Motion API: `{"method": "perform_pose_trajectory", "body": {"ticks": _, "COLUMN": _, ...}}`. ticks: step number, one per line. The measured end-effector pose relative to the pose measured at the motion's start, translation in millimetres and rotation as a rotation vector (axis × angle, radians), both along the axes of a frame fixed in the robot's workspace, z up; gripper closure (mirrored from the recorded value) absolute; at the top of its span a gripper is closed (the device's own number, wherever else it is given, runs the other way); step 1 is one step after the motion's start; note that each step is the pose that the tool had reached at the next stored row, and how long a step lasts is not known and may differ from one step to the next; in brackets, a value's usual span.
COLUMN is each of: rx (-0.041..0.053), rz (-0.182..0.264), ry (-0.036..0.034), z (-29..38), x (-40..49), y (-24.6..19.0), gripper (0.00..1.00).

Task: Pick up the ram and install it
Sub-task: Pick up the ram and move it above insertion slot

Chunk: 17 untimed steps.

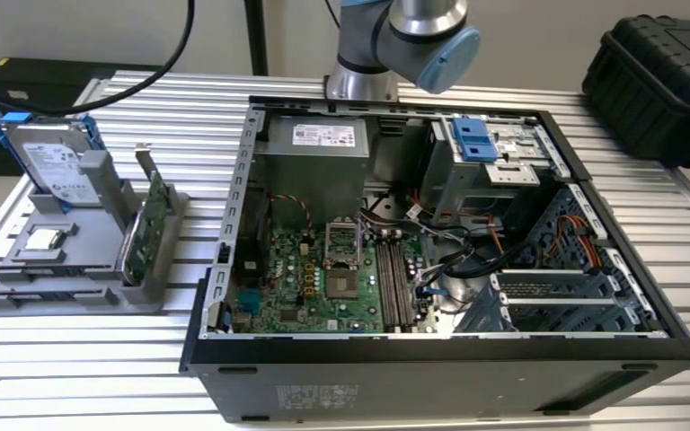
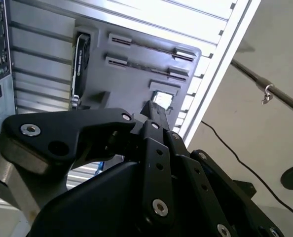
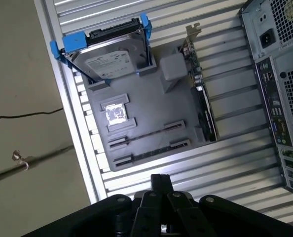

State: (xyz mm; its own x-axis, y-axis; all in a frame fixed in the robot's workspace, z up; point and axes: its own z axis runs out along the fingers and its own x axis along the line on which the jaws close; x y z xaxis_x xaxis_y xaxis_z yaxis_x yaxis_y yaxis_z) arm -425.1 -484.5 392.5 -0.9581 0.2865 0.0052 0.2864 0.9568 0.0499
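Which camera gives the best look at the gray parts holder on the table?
The first wrist view: the holder shows nearly whole, seen from above, slots and all. The exterior view shows it at a low slant at its left. In the second wrist view the end effector covers part of it.

Silver robot arm [image 1: 423,22] with black gripper [image 3: 161,183]
The joint has a light blue round cap [image 1: 451,56]; the gripper links are matte black, joined with silver screws [image 2: 160,207].
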Motion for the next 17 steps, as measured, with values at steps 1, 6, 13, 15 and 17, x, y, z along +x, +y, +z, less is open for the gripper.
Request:
{"method": "perform_pose_trajectory", "body": {"ticks": 1, "rx": 0.0000, "rz": -0.006, "ry": 0.0000, "z": 0.0, "x": 0.0, "y": 0.0, "gripper": 1.00}}
{"method": "perform_pose_trajectory", "body": {"ticks": 6, "rx": -0.0001, "rz": -0.034, "ry": 0.0001, "z": 0.0, "x": 0.0, "y": 0.0, "gripper": 1.00}}
{"method": "perform_pose_trajectory", "body": {"ticks": 13, "rx": -0.0001, "rz": -0.068, "ry": 0.0000, "z": 0.0, "x": 0.0, "y": 0.0, "gripper": 1.00}}
{"method": "perform_pose_trajectory", "body": {"ticks": 15, "rx": 0.0000, "rz": -0.076, "ry": 0.0001, "z": 0.1, "x": 0.0, "y": 0.0, "gripper": 1.00}}
{"method": "perform_pose_trajectory", "body": {"ticks": 17, "rx": -0.0001, "rz": -0.085, "ry": 0.0001, "z": 0.1, "x": 0.0, "y": 0.0, "gripper": 1.00}}
